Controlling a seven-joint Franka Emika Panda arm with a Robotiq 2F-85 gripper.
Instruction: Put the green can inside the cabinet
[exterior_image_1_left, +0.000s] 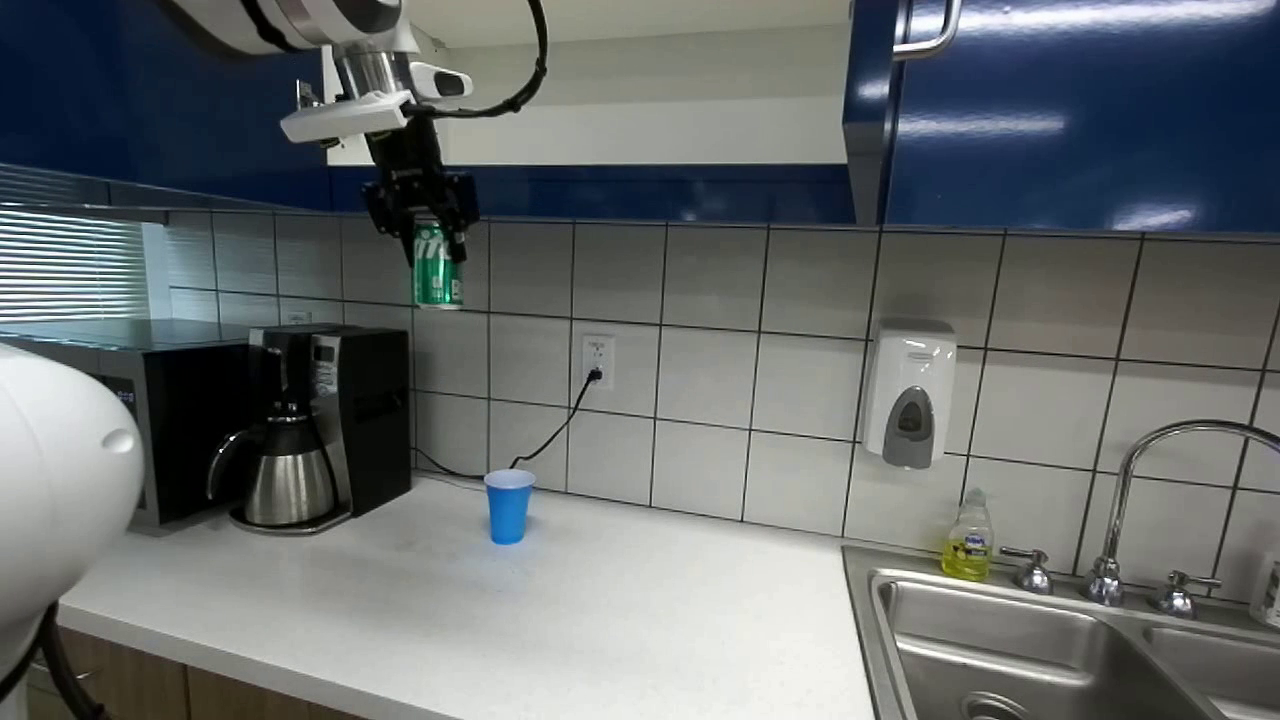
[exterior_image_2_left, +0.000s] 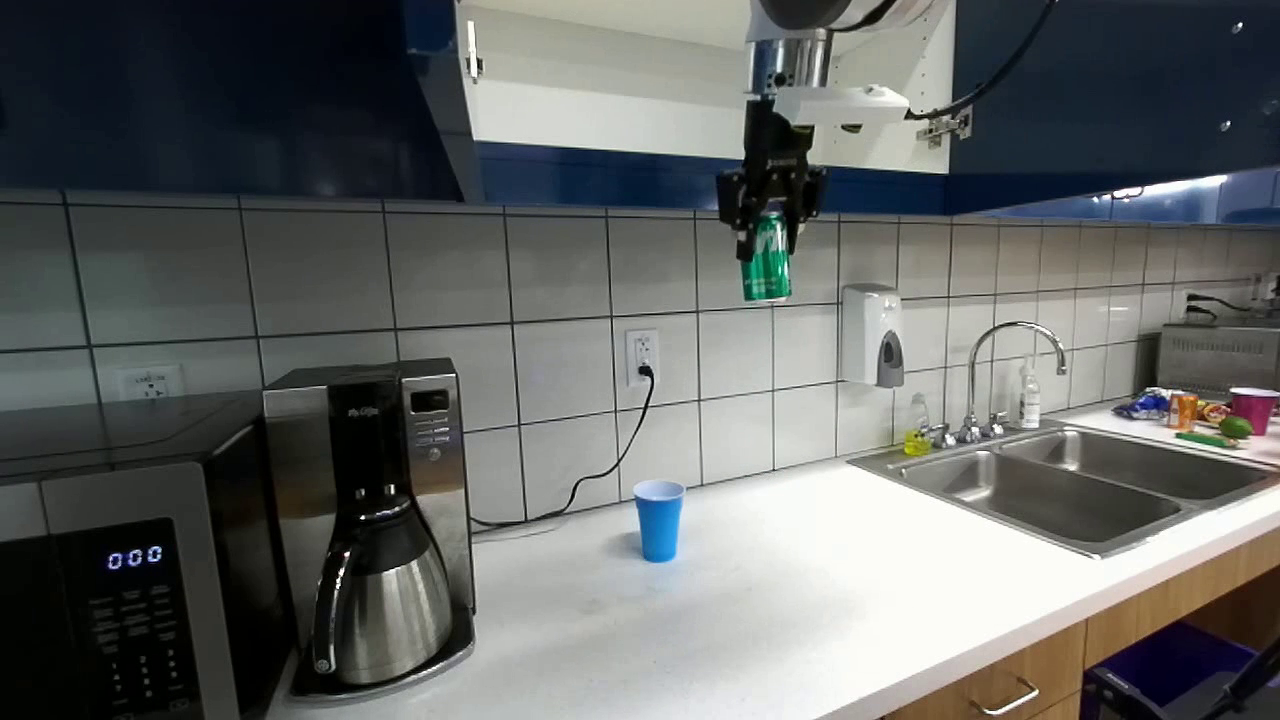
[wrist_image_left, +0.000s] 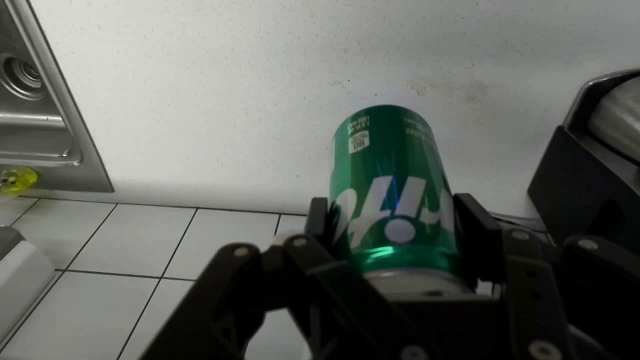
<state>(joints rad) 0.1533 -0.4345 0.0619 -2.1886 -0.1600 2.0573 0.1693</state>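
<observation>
The green can hangs nearly upright in the air, high above the countertop, and also shows in an exterior view. My gripper points down and is shut on the can's upper part, one finger on each side. In the wrist view the can sits between both finger pads, its bottom end pointing away from the camera. The cabinet is open, with a pale interior and a dark blue lower edge; it also shows in an exterior view. The can is lower than the cabinet's bottom edge, apart from it.
A blue cup stands on the white countertop. A coffee maker and a microwave stand at one end, a sink at the other. An open cabinet door flanks the opening. A soap dispenser hangs on the wall.
</observation>
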